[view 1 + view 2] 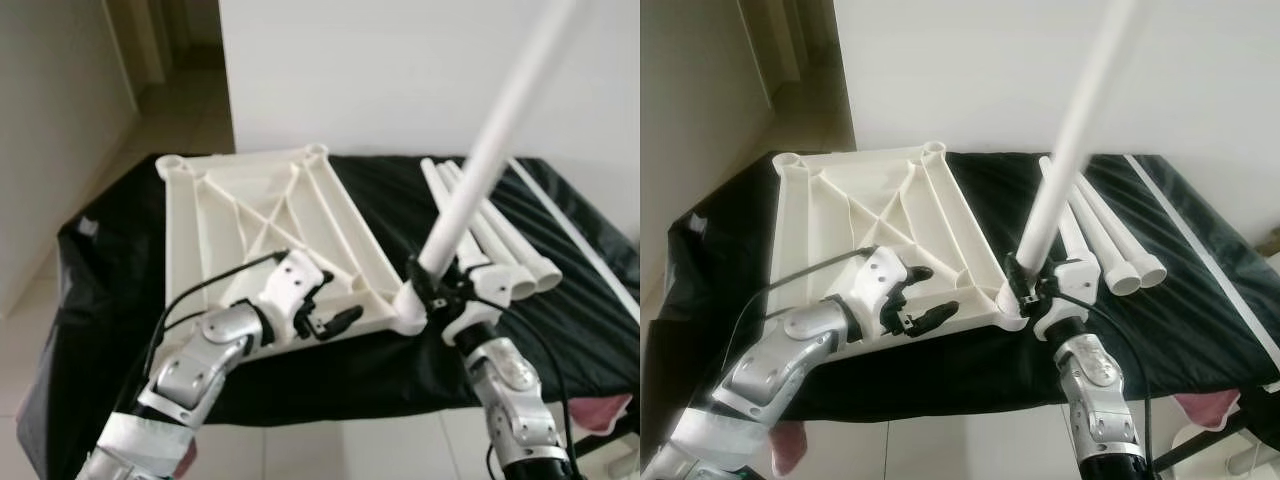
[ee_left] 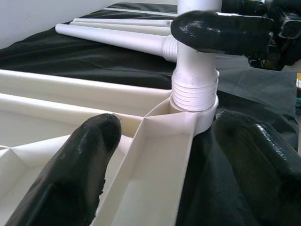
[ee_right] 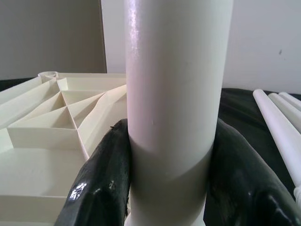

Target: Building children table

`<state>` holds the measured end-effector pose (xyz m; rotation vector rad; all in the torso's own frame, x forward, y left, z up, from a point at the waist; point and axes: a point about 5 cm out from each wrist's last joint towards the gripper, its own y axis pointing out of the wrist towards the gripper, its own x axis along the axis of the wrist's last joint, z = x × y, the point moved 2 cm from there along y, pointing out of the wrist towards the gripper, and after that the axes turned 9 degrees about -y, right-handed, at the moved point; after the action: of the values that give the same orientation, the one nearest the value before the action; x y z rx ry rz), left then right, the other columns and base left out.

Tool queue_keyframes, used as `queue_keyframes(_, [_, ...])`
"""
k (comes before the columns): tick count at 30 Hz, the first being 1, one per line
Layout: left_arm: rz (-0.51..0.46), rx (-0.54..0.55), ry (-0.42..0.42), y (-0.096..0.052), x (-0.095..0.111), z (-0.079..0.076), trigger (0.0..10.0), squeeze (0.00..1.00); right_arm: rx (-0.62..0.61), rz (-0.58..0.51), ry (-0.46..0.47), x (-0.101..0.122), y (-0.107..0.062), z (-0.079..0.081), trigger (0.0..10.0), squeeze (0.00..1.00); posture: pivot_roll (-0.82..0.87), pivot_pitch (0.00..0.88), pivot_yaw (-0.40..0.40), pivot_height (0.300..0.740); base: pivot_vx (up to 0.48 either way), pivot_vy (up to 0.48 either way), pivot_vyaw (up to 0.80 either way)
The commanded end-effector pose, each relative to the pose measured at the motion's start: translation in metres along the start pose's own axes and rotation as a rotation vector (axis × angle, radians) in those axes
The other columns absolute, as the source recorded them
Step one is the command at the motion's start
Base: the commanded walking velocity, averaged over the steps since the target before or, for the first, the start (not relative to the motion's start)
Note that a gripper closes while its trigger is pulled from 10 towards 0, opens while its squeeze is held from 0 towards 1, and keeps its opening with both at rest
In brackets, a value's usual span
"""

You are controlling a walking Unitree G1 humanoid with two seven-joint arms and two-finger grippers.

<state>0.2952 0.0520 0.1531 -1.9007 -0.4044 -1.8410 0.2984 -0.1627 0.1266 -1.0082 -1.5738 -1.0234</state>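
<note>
A white plastic tabletop [image 1: 260, 200] lies upside down on a table draped in black cloth [image 1: 120, 260], its ribs facing up. A long white leg [image 1: 490, 150] stands tilted in the near right corner socket [image 1: 410, 305]. My right gripper [image 1: 440, 285] is shut on this leg just above the socket; the right wrist view has the leg [image 3: 174, 94] squeezed between both fingers [image 3: 101, 183]. My left gripper [image 1: 325, 305] is open at the tabletop's near edge. Both fingers hover above the rim near the leg's threaded base [image 2: 195, 89].
Three spare white legs [image 1: 490, 230] lie side by side on the cloth right of the tabletop. A long thin white strip [image 1: 570, 230] runs along the right side. A white wall stands behind the table; a doorway opens at the far left. Something pink [image 1: 600, 410] hangs below the table's right corner.
</note>
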Motion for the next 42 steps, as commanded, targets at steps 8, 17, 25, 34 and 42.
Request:
queue_keyframes(8, [0.013,-0.042,-0.008,-0.003,-0.001,-0.003,10.0,0.0,0.047,0.197,0.035,-0.044,-0.021,0.013,10.0,0.0,0.08,0.0,-0.024,0.74,0.0,0.0,0.0])
queue_keyframes(17, [0.014,-0.038,-0.005,-0.004,0.0,-0.001,10.0,0.0,-0.127,0.123,0.265,-0.045,-0.034,-0.008,10.0,0.0,0.08,0.0,-0.019,0.74,0.0,0.0,0.0])
queue_keyframes(25, [0.013,-0.042,-0.001,-0.004,0.002,0.0,10.0,0.0,-0.153,0.096,0.273,-0.044,-0.039,-0.006,10.0,0.0,0.07,0.0,-0.012,0.74,0.0,0.0,0.0])
queue_keyframes(34, [0.012,-0.045,0.003,-0.004,0.004,0.001,10.0,0.0,0.002,0.111,0.057,-0.045,-0.041,0.011,10.0,0.0,0.07,0.0,-0.007,0.74,0.0,0.0,0.0])
queue_keyframes(42, [0.012,-0.041,0.004,-0.005,0.004,0.001,10.0,0.0,0.045,0.116,0.026,-0.049,-0.045,0.014,10.0,0.0,0.08,0.0,-0.009,0.74,0.0,0.0,0.0])
